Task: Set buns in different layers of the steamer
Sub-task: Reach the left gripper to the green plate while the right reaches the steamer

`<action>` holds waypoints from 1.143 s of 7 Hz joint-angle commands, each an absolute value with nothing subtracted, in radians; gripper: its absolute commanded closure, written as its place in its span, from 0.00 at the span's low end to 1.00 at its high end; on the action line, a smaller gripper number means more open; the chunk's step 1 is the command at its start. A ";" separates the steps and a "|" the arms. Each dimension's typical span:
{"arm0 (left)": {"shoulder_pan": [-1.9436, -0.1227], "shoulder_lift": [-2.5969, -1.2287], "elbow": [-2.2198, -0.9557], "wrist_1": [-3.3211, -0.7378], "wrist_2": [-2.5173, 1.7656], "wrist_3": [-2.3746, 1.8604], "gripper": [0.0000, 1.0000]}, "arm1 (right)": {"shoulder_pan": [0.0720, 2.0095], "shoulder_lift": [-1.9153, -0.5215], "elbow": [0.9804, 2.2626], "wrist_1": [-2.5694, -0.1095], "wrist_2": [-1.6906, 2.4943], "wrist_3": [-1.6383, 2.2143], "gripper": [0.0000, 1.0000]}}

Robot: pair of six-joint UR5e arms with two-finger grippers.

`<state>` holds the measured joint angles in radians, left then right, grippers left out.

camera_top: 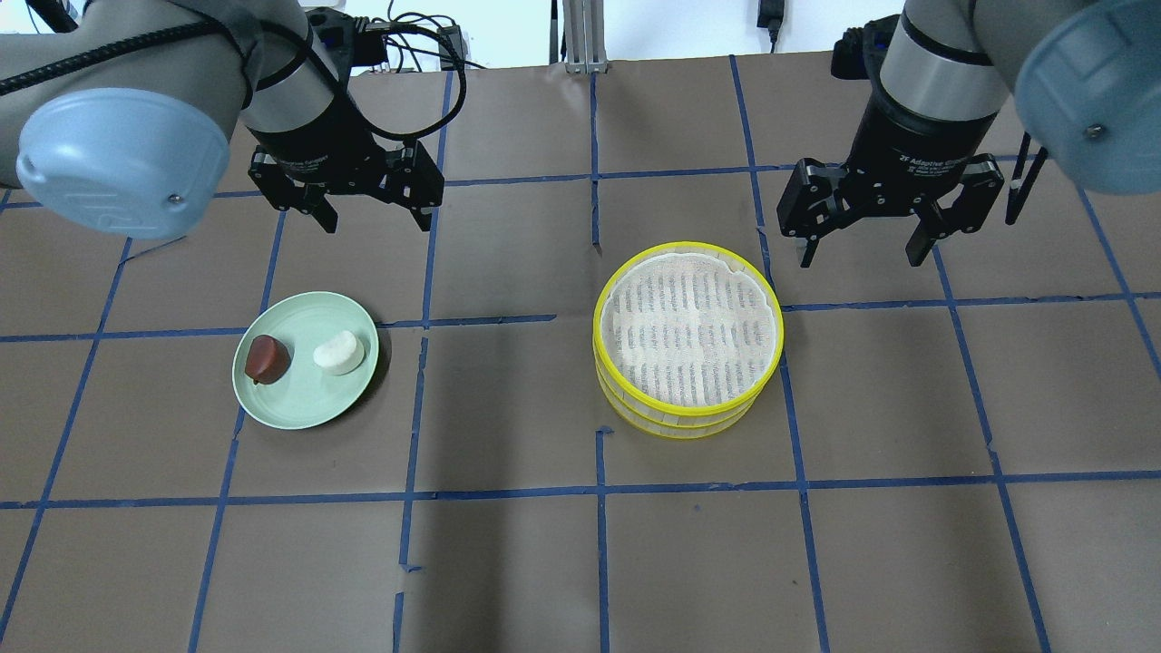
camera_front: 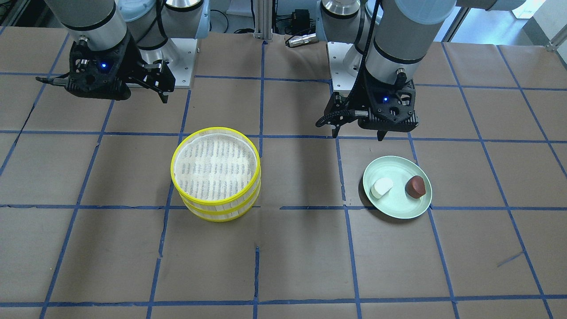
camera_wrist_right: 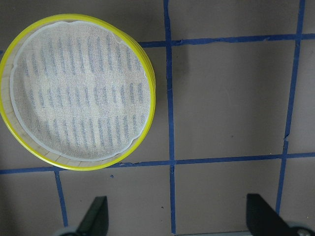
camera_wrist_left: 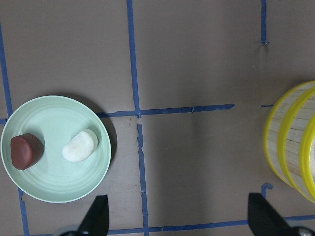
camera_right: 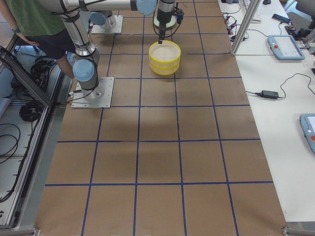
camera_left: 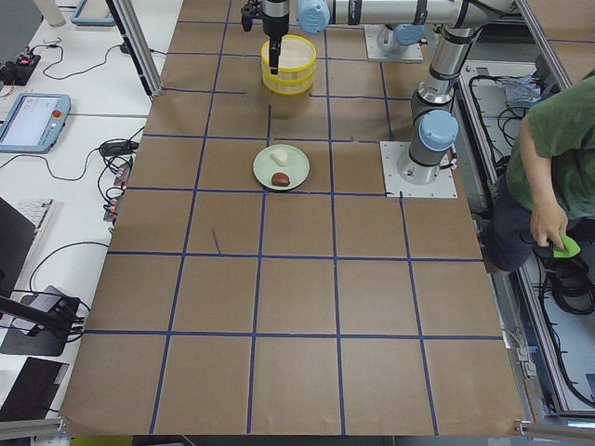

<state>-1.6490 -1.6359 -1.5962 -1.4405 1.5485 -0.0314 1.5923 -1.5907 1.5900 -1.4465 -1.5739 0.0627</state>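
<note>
The steamer (camera_top: 687, 337) stands stacked, two yellow-rimmed tiers with a whitish mesh floor on top; it also shows in the front view (camera_front: 216, 173) and the right wrist view (camera_wrist_right: 78, 96). The white bun (camera_top: 339, 352) and the dark reddish-brown bun (camera_top: 267, 359) lie on the pale green plate (camera_top: 308, 404). They also show in the left wrist view, white (camera_wrist_left: 80, 145) and brown (camera_wrist_left: 26, 151). My left gripper (camera_top: 374, 216) is open and empty, behind the plate. My right gripper (camera_top: 860, 251) is open and empty, behind and right of the steamer.
The brown table cover carries a blue tape grid (camera_top: 599, 490). The arm bases (camera_front: 181, 57) stand at the table's back edge. A person in green (camera_left: 553, 158) stands beside the table in the left side view.
</note>
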 commanded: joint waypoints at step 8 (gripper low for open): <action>-1.433 -1.708 -1.847 -1.235 1.601 0.142 0.02 | 1.595 -1.497 1.813 -1.871 -1.574 0.063 0.00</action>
<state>-1.4813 -1.6758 -1.7954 -1.3154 1.5965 0.1024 1.5948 -1.5275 1.7712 -1.7914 -1.5739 0.0639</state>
